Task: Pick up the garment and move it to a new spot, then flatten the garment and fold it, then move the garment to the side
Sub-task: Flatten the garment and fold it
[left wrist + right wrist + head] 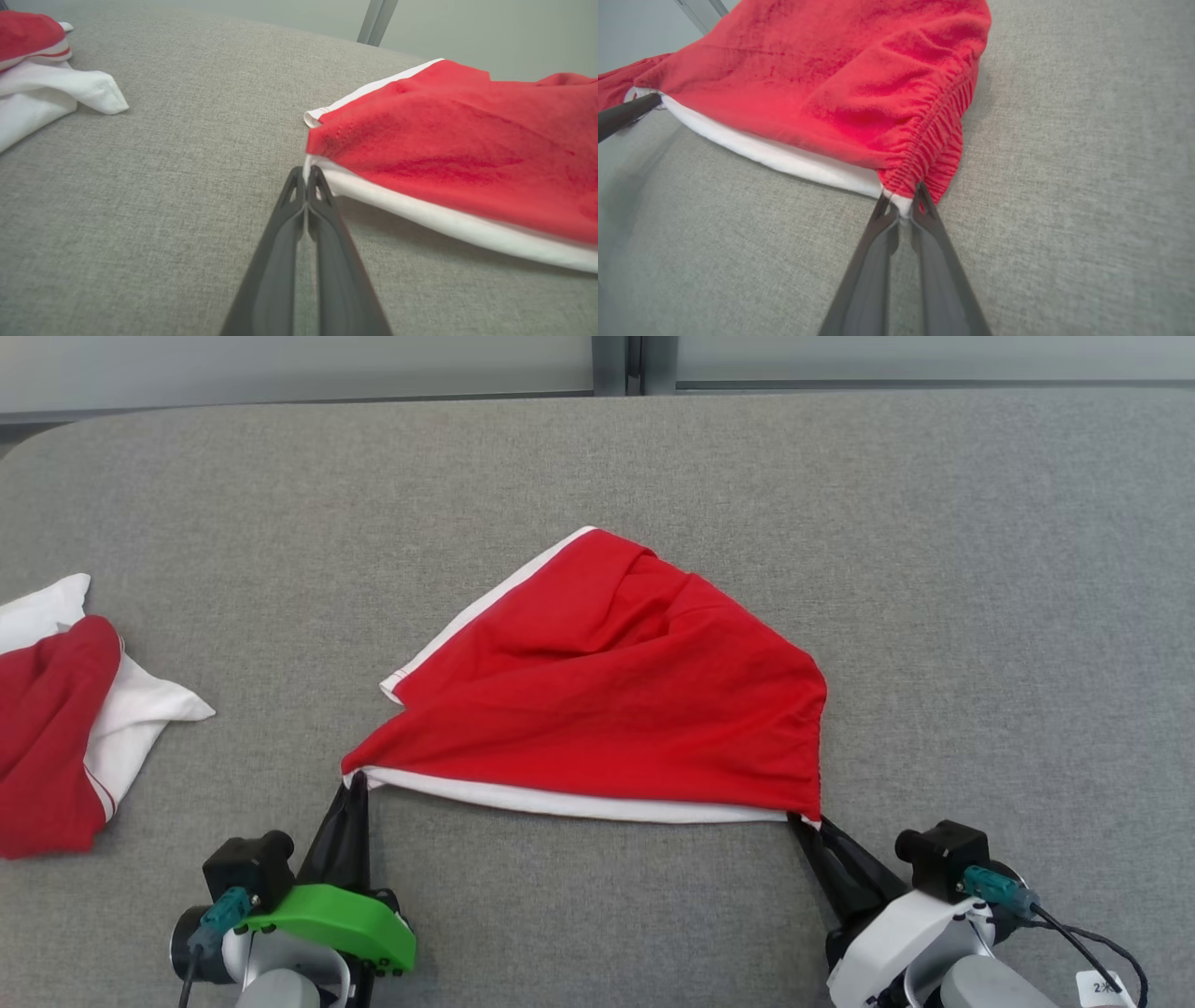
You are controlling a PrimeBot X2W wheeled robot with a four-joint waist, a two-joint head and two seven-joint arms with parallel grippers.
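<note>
Grey woven counter (980,569), pale wall and a post past its far edge. Red garment (616,691) with white trim lies crumpled at the counter's middle, roughly a triangle. Its long axis runs left-right along the white-edged hem on the counter's near side, and the peak points to the counter's far side. A white-striped edge runs up the left slope, and gathered elastic sits at the right corner. Layers are folded over each other, so the type of garment and its underside are hard to make out.

Second red-and-white cloth pile (56,728) sits at the counter's left edge, cut off by the head view.

Left tool (353,782) at the counter's near side, fingers pressed together, pinching the hem's left white corner. Right tool (801,821) also at the near side, closed on the gathered right corner, with white fabric visible between its tips. Both tool bodies are cut off at the bottom of the head view.
</note>
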